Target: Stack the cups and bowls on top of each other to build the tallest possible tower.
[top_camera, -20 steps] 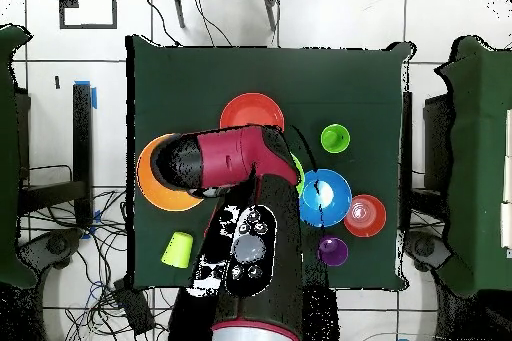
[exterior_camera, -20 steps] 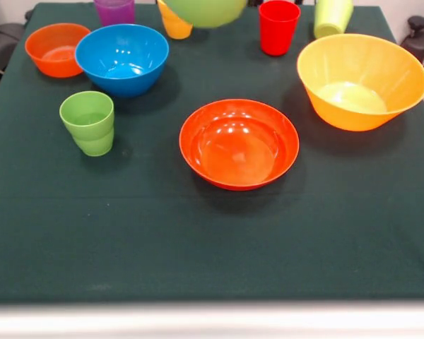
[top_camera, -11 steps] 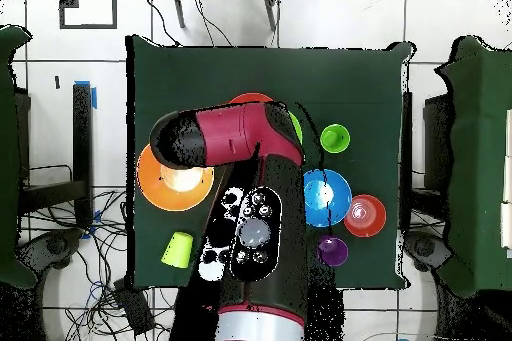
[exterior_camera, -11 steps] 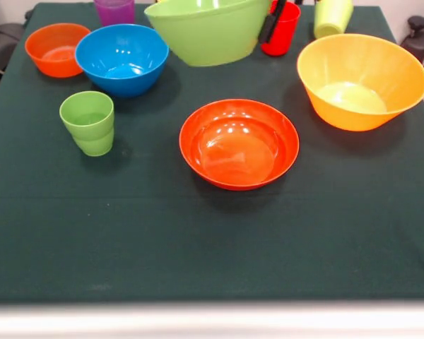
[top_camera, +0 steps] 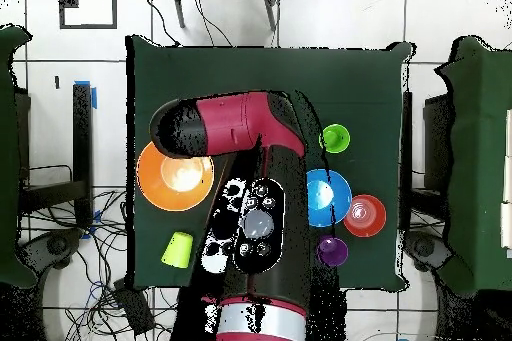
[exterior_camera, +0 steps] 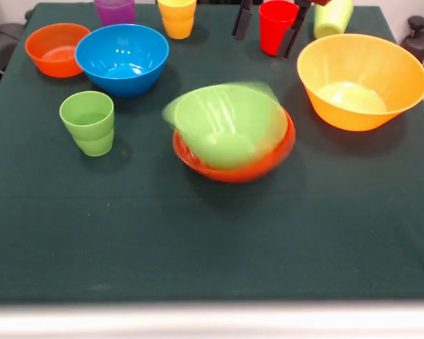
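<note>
Where the dark green cloth (exterior_camera: 198,247) covers my table, it lies flat and matte, and from overhead a pale tiled floor (top_camera: 340,17) with loose black cables surrounds it.

Going left to right in the front view: a small glossy orange plastic bowl (exterior_camera: 55,49) sits at the far left corner, just beside a round, shiny blue plastic bowl (exterior_camera: 121,58). Nearer the front stands a light green plastic tumbler (exterior_camera: 89,122), upright with a stepped wall. A purple plastic tumbler (exterior_camera: 114,10) and a yellow plastic tumbler (exterior_camera: 177,17) stand along the back edge. In the middle, the green plastic bowl (exterior_camera: 226,123) rests tilted inside the wide red-orange plastic bowl (exterior_camera: 234,161), its outline blurred. Behind them stands a red plastic tumbler (exterior_camera: 276,25), then a second light green tumbler (exterior_camera: 331,18) at the back, and the large orange-yellow plastic bowl (exterior_camera: 360,81), deep and flaring, on the right.

My gripper (exterior_camera: 267,27) hangs high above the nested bowls, its two dark fingers (exterior_camera: 242,22) spread apart and gripping nothing. From above, my red and black arm (top_camera: 245,157) reaches across the table's middle and hides the nested pair.
</note>
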Robot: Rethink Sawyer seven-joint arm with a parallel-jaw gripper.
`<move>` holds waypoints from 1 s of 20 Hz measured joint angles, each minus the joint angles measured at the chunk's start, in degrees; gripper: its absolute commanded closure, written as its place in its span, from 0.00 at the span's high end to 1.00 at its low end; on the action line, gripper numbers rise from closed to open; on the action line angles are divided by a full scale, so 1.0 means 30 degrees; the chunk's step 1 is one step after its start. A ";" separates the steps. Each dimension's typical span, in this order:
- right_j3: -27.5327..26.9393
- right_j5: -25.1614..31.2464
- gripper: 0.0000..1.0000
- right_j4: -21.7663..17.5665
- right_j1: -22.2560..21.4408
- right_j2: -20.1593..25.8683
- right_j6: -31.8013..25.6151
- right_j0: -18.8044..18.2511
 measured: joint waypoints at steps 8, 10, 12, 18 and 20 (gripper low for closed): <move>-0.0326 0.0008 1.00 0.0526 0.0092 0.0011 0.0000 0.0002; -0.0373 0.0004 1.00 0.0570 0.0108 0.0011 0.0000 0.0000; -0.0486 0.0008 1.00 0.0582 0.0130 0.0011 0.0000 0.0002; -0.0826 0.0004 1.00 0.0582 0.0145 0.0011 0.0000 0.0004; -0.0840 0.0008 1.00 0.0582 0.0145 0.0011 0.0000 0.0012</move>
